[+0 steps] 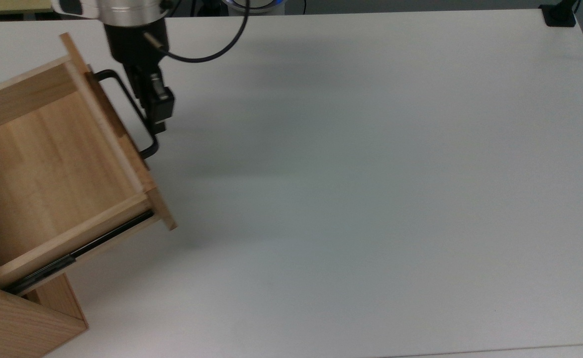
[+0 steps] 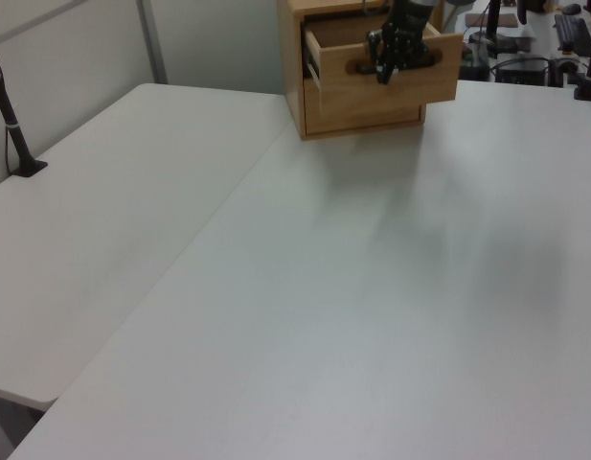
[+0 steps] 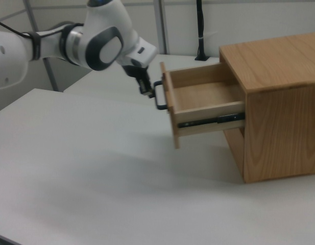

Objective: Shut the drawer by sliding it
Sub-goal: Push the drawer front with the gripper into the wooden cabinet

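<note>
Table [image 1: 371, 174]: white, wide, bare across most of the top view; seen also in the left view [image 2: 324, 287] and the right view [image 3: 96, 168].

Cabinet [image 3: 280, 107]: light wood, stands on the table at the right view's right; at the top of the left view [image 2: 295, 67]; its corner shows at the top view's lower left [image 1: 18, 323].

Drawer [image 1: 48, 164]: pulled partway out of the cabinet, open top, bare wood floor inside. Front panel faces the open table. In the right view the drawer [image 3: 203, 99] juts toward the right view's left, one black rail [image 3: 211, 121] showing along its side. Rail also along the near side in the top view [image 1: 77, 253]. Left view: drawer [image 2: 372, 72] in the cabinet's upper slot.

My arm [image 3: 70, 41]: white, comes in from the right view's left and bends down toward the drawer front.

Handle [image 1: 130, 114]: black bar standing off the front panel; right view [image 3: 160, 97].

My gripper [image 1: 158, 117]: black, right against the bar's outer side at about mid-length; right view [image 3: 145, 88] puts it just beside the handle; left view [image 2: 389, 59] sets it over the front panel. Fingers look narrow, close together, clasping nothing that I can make out.
</note>
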